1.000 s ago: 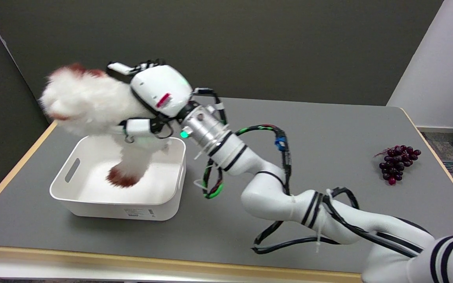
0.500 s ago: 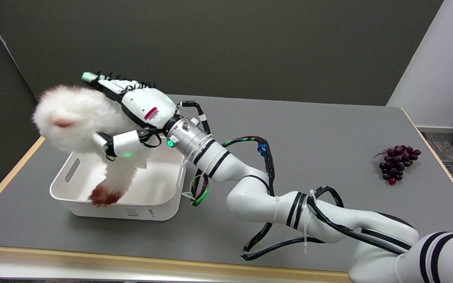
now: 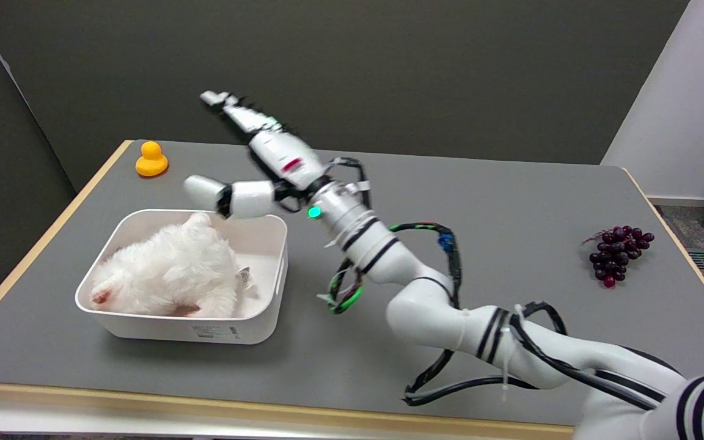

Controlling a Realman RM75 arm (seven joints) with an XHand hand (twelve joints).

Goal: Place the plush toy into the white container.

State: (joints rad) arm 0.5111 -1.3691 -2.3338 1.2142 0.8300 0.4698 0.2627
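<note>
- We see the fluffy white plush toy (image 3: 172,272) lying on its side inside the white rectangular plastic container (image 3: 217,330), near the grey table's (image 3: 511,201) left edge, fur shaggy, a reddish patch at its lower left end.
- Our right hand (image 3: 254,160) hangs above the container's far right corner, fingers spread wide, holding nothing.
</note>
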